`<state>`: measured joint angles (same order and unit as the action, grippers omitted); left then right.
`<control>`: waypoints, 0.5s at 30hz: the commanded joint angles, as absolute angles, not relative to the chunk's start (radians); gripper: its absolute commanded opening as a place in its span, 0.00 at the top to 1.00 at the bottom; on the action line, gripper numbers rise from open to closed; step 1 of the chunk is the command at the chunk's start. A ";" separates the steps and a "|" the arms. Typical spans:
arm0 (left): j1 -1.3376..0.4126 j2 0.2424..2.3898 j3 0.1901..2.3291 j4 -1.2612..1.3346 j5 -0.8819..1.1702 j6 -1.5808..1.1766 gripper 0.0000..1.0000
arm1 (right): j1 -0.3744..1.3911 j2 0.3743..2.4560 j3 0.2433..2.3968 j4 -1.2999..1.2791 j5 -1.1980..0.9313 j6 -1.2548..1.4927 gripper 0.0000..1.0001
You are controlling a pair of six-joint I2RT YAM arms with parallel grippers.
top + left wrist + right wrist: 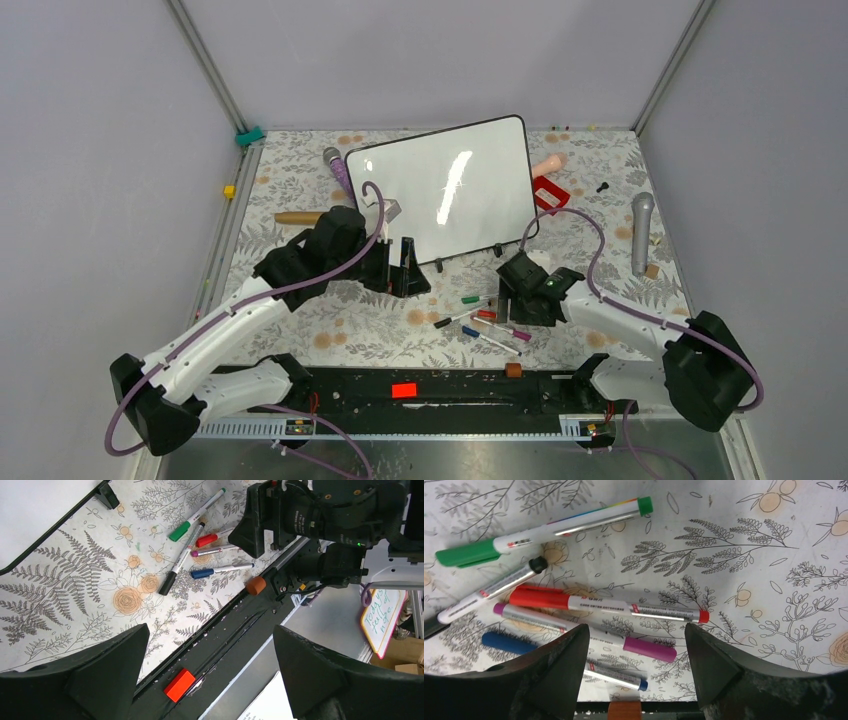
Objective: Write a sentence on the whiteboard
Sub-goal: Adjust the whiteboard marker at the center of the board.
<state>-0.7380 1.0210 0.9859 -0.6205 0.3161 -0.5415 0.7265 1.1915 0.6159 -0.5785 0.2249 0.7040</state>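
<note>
Top external view: the whiteboard [440,190] sits toward 12 o'clock on the floral table [300,330], slightly rotated, its small black feet along the near edge and its white face streaked with glare. The left gripper [404,268] hangs at the board's 7 o'clock corner, jaws spread wide and holding nothing. The right gripper [520,290] is at the board's 5 o'clock corner, over a cluster of markers. In the right wrist view its jaws are parted and empty above the red marker [599,605], purple marker [584,632] and blue marker [549,655]. The green marker [544,530] and black-capped marker [489,592] lie toward 10 o'clock of them. A grey microphone [642,232] lies at 3 o'clock of the board.
</note>
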 commanded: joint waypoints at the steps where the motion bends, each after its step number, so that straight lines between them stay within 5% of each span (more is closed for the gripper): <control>1: -0.739 1.013 1.041 -0.636 0.330 -0.503 0.03 | 0.742 1.247 0.629 -0.563 0.316 0.797 0.23; 15: -0.740 1.007 1.054 -0.669 0.318 -0.456 0.02 | 0.779 1.439 0.788 -0.555 0.336 0.806 0.19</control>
